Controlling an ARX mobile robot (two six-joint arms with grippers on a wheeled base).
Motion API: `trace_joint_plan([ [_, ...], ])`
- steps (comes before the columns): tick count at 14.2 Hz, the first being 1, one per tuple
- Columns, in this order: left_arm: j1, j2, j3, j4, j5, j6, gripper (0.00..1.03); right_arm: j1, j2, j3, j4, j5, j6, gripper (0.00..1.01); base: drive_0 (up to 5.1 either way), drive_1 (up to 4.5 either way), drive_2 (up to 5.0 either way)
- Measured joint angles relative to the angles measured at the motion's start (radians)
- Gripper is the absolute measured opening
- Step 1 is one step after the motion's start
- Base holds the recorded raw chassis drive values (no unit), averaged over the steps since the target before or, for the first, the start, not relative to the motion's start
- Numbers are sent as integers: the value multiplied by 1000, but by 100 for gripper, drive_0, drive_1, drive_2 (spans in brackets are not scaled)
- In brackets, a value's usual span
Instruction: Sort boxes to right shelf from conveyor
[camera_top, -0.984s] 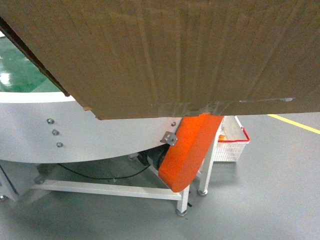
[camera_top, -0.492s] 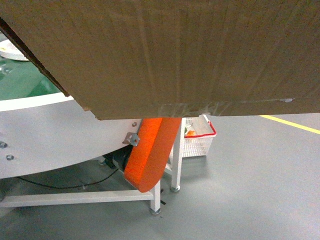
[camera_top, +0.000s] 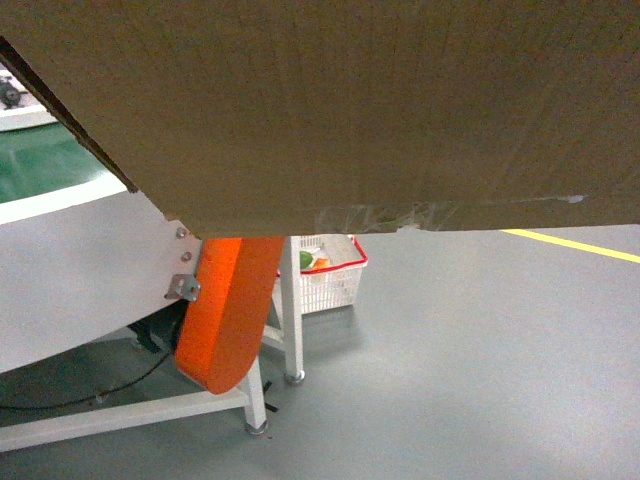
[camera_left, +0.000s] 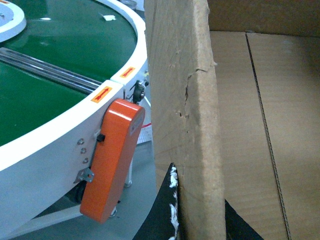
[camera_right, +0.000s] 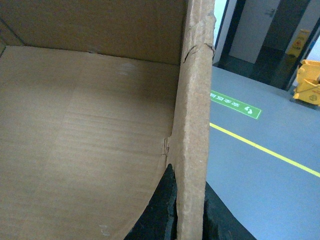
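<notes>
While the cardboard box (camera_top: 350, 110) fills the whole upper part of our head view, we see only its brown underside, with clear tape (camera_top: 400, 215) along the lower flap edge. It hangs in the air, clear of the conveyor (camera_top: 70, 250) and above the grey floor (camera_top: 480, 370).

From our left wrist camera, the ragged left wall of the box stands upright in front of us, and our left fingers (camera_left: 170, 210) are clenched on it, one black finger on each face of the wall at the bottom of the picture. From our right wrist camera, we find the same on the other side: our right fingers (camera_right: 167, 210) pinch the right wall, one dark finger inside the box and one outside. The inside of the box shows bare cardboard in both wrist views.

Just beside the box on the left lies the conveyor, its green belt (camera_left: 45, 75) bordered by a white rim with small bolts. An orange cover (camera_top: 225, 310) hangs from that rim, next to the white frame legs (camera_top: 290, 310). Behind those legs a white wire basket with a red rim (camera_top: 330, 270) sits on the floor. A yellow line (camera_top: 570, 245) crosses the floor to the right, and our right wrist view also shows a green floor marking (camera_right: 235, 104), a dark doorway (camera_right: 255, 30) and a yellow cart (camera_right: 307, 82) far off.
</notes>
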Motion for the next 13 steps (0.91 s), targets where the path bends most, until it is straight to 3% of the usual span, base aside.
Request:
trace_joint_plan([
  [13,0,0,0,0,0,0,3,0,0,0,0,0,0,5,-162,-162,-162],
])
